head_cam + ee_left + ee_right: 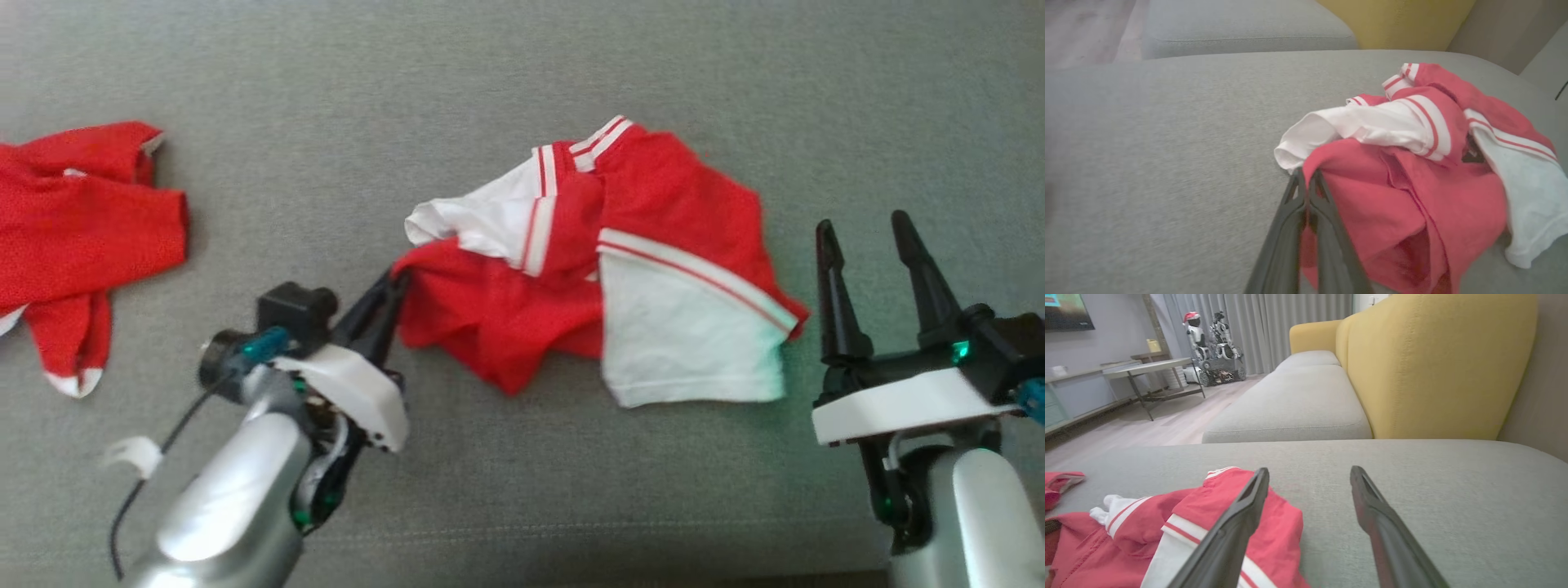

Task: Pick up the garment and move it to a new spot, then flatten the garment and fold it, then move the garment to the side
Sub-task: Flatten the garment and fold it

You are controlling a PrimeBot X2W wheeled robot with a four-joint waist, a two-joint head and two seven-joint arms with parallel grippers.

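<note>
A crumpled red garment [653, 204] with white panels and striped trim lies on the grey cushion [490, 82] in the middle of the head view. My left gripper [397, 282] is shut on the garment's red left edge. In the left wrist view the closed fingers [1306, 192] pinch that red fold of the garment [1412, 204], just under a white sleeve. My right gripper [865, 229] stands open just right of the garment, nothing between its fingers. In the right wrist view the open gripper [1309, 475] hovers over bare cushion, with the garment [1200, 522] at lower left.
A second red garment [73, 237] lies bunched at the cushion's far left. A yellow sofa back [1433, 363] rises beyond the cushion, with another grey seat [1294, 404] next to it. A table [1147, 367] and a small robot [1208, 335] stand across the room.
</note>
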